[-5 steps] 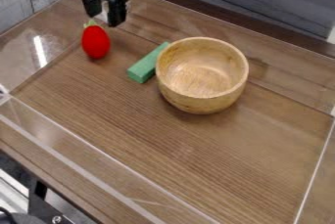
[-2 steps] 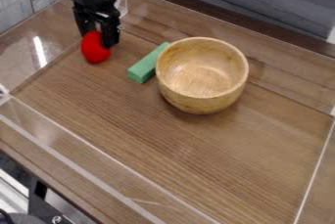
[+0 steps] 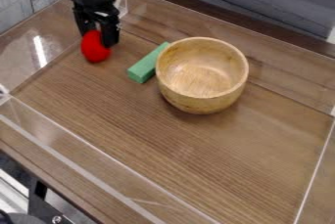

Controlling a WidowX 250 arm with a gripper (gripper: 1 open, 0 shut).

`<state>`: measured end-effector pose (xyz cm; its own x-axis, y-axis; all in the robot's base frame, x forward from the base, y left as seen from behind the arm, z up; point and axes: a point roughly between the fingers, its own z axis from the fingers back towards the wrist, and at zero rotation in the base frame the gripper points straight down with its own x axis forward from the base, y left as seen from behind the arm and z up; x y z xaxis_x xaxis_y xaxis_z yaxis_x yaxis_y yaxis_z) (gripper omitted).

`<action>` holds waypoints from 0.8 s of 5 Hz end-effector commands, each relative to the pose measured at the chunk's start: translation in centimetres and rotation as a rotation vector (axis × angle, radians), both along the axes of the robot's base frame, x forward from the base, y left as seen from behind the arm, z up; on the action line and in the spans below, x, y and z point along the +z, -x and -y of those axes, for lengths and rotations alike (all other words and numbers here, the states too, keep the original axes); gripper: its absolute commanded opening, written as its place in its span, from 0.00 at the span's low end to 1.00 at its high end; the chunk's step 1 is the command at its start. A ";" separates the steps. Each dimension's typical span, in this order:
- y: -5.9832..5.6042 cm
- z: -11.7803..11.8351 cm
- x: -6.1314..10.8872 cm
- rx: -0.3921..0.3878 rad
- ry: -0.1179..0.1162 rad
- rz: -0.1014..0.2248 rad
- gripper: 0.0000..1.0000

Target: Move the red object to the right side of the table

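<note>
The red object (image 3: 93, 49) is a small strawberry-shaped toy lying at the far left of the brown wood-grain table (image 3: 170, 159). My black gripper (image 3: 96, 38) points straight down directly over it, open, with its fingers (image 3: 80, 34) reaching down on either side of the toy's upper half. The top of the red object is hidden behind the fingers. I cannot tell whether the fingers touch it.
A flat green block (image 3: 145, 63) lies just right of the red object, leaning against a round wooden bowl (image 3: 202, 73) in the middle of the table. Low clear acrylic walls (image 3: 26, 42) edge the tabletop on the left and front.
The gripper has come down and shifted left from behind the red object to straddle its top. The toy has moved slightly toward the front; the block and bowl have not moved.
</note>
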<state>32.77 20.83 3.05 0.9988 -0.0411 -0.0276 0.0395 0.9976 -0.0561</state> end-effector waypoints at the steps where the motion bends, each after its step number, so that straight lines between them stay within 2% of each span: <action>1: -0.7 -0.8 0.8 -0.020 -0.012 0.041 1.00; 2: -1.0 -0.6 0.3 -0.048 0.002 0.043 1.00; 4: -0.1 -0.3 1.2 0.027 0.024 0.047 1.00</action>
